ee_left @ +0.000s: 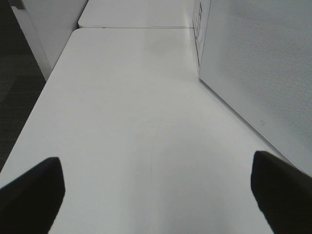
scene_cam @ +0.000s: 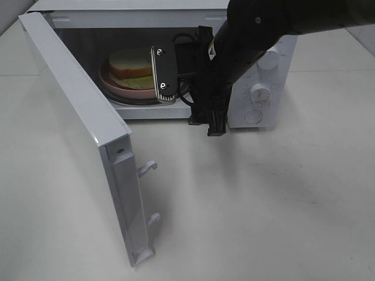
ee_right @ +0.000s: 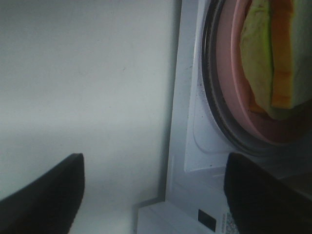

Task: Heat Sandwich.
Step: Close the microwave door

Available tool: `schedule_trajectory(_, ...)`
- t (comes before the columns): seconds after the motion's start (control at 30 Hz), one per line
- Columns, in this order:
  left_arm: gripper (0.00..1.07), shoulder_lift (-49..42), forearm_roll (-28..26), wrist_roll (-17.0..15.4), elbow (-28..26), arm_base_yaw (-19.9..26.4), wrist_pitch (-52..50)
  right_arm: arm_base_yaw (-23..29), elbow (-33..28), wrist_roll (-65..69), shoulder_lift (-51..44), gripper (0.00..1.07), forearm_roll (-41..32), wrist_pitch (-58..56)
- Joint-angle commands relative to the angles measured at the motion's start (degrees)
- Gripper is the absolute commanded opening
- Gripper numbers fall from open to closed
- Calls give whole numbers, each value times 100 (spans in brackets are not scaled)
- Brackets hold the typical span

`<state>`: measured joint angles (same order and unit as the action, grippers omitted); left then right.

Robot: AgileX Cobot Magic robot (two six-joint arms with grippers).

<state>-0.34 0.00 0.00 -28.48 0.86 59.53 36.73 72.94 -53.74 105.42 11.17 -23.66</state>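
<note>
The microwave door (scene_cam: 76, 129) stands swung wide to the left, walling off that side of the table (scene_cam: 263, 205). The right arm (scene_cam: 258, 35) and the spread right gripper (scene_cam: 187, 99) block the right half of the oven mouth. Inside, the sandwich (scene_cam: 130, 63) on its plate (scene_cam: 117, 89) fills the floor; room remains above it. In front and rightward, the tabletop lies open.

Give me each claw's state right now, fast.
Left claw: open, holding nothing.
Right claw: open, holding nothing; the sandwich lies in the microwave.
</note>
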Motion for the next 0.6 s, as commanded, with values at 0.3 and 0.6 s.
schedule_trajectory(0.3,98,-143,0,0,11,23,-23,6,-1014,470,-997,76,11,206)
schedule_trajectory(0.6,98,-143,0,0,11,23,-23,6,-1707,647,-1776,76,6,201)
